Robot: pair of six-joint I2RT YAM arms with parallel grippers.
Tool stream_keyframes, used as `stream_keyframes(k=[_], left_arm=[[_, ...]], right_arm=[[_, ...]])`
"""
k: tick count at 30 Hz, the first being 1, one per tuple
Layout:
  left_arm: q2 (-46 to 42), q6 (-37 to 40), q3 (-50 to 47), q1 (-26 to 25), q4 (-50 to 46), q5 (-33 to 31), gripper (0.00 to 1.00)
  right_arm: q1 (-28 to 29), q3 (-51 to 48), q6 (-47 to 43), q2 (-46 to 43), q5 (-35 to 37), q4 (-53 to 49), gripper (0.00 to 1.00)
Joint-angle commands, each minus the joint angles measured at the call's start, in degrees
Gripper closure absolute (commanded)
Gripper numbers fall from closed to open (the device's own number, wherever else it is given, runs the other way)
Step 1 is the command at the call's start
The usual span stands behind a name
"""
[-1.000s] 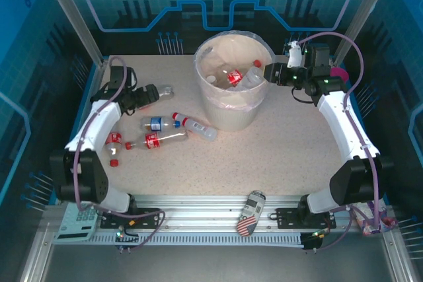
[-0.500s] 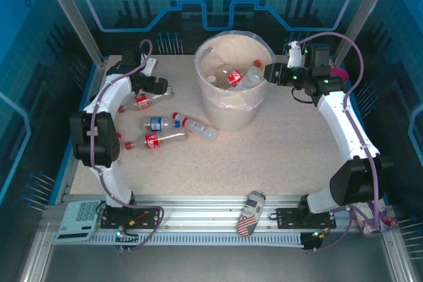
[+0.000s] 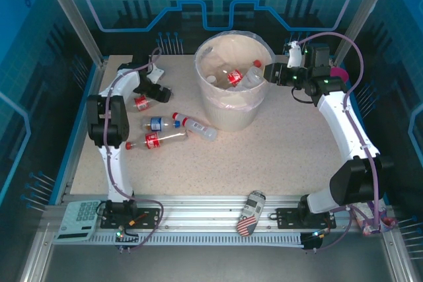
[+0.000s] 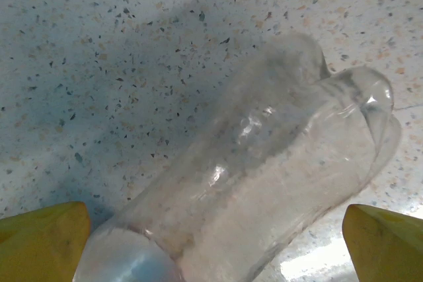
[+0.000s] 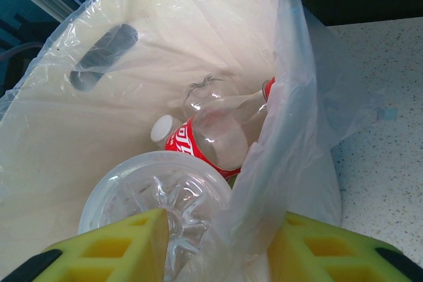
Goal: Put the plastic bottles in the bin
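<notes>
Even overhead light leaves the table (image 3: 284,156) bright in the top view; the blue walls (image 3: 26,64) around it sit dim. At the left gripper (image 4: 211,239), the clear bottle (image 4: 264,176) between its pads (image 4: 39,239) is soft and smeary, a grey shadow spreading beyond it, white glare on the table just beside one pad. Ahead of the right gripper (image 5: 218,246), the clear bag (image 5: 297,97) glistens, and the bottle in the bin reads crisp.

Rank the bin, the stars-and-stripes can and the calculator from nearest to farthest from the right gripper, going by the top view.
1. Bin: the right gripper, open and empty, is at its right rim, at the far side of the table.
2. Stars-and-stripes can: on the near rail, between the arm bases.
3. Calculator: near left corner, beside the left arm's base.
</notes>
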Motion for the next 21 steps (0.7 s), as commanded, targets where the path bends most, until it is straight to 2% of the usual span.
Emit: stream_keyframes(k=[1, 7, 12, 21], left_arm=[[3.1, -0.4, 3.6, 0.2, -3.6, -1.1, 0.03], [4.8, -1.0, 4.1, -0.3, -2.0, -2.0, 0.11], [4.2, -2.6, 3.7, -0.5, 0.7, -2.5, 0.22], [-1.2, -6.9, 4.1, -1.1, 5.3, -1.9, 0.35]], right_arm=[[0.6, -1.2, -1.0, 1.0, -1.3, -4.8, 0.57], [0.8, -1.0, -0.9, 1.0, -1.4, -5.2, 0.57], [0.8, -0.3, -1.3, 0.4, -0.7, -6.3, 0.57], [0.9, -0.3, -0.4, 0.2, -0.7, -6.0, 0.57]])
